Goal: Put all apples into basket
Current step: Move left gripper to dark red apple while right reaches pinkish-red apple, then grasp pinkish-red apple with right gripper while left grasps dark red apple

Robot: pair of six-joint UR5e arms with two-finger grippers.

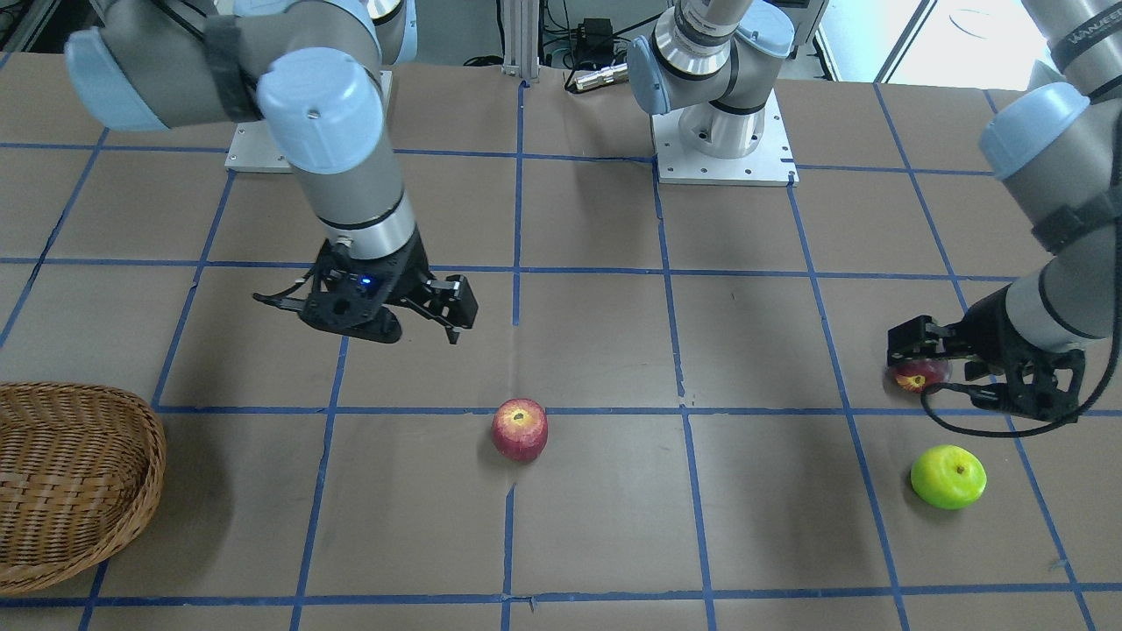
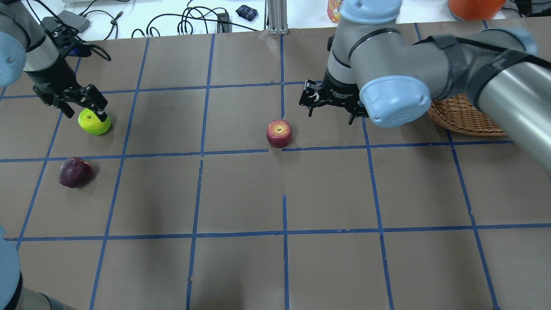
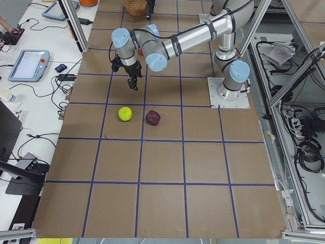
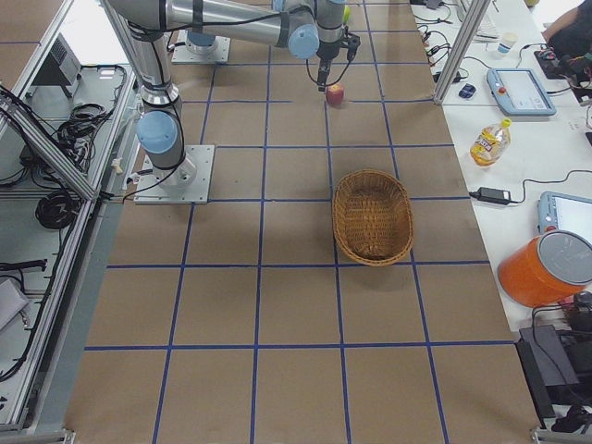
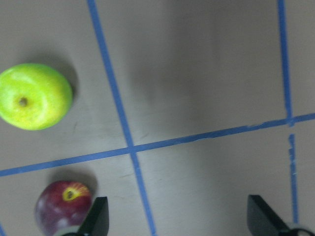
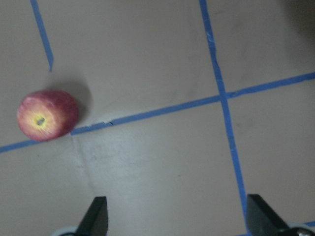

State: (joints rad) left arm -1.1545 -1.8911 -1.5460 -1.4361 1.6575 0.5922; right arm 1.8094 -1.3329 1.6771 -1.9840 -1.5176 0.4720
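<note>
Nearest, from the operators' side, the wicker basket point(image 1: 88, 473) sits at the right arm's end of the table point(image 1: 614, 526) with nothing in it. All three apples lie outside it, on brown paper gridded with blue tape point(image 1: 684, 491). At the opposite end the green apple point(image 1: 948, 476) rests dimple up inside a grid square. Around the middle, the red apple point(image 1: 520, 429) stands right on a tape line, well apart from the basket.

A little farther back, the maroon apple point(image 1: 920, 375) lies near the green one without touching it. The left pincer point(image 5: 179, 221) hovers by it, jaws spread wide and nothing held; in the wrist view the maroon apple shows just outside one fingertip point(image 5: 97, 216), not within the gap. The right pincer point(image 6: 178, 219) hangs above the table behind the red apple, likewise wide open and empty, and the apple lies off to one side of its gap. A small blue light point(image 1: 366, 282) glows on its wrist.

White lettering runs along a black strap point(image 1: 1082, 39) on the left arm — too small to read reliably. Farthest back, the arms' bases stand on bolted metal plates point(image 1: 754, 171).
</note>
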